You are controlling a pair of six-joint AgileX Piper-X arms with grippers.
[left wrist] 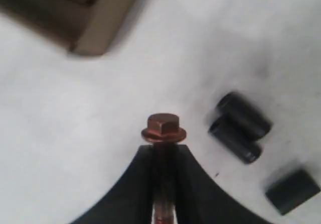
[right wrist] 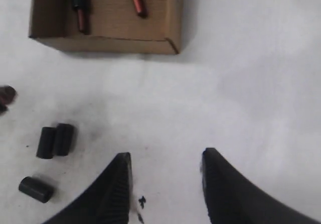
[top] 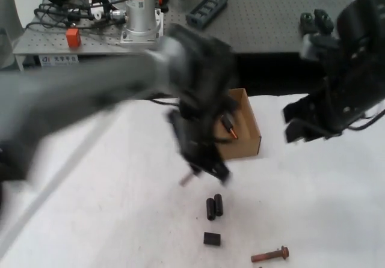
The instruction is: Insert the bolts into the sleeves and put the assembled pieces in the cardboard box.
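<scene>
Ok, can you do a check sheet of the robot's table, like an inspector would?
Surface: white cloth.
Job's things: cardboard box holds two assembled pieces; three loose sleeves and one loose bolt lie on the cloth.
Clutter: orange block and black tray on the perforated board behind.
Hands: left hand shut on a second bolt; right hand open, empty.
Cables: bundle on that board.
Surroundings: silver post on that board.
</scene>
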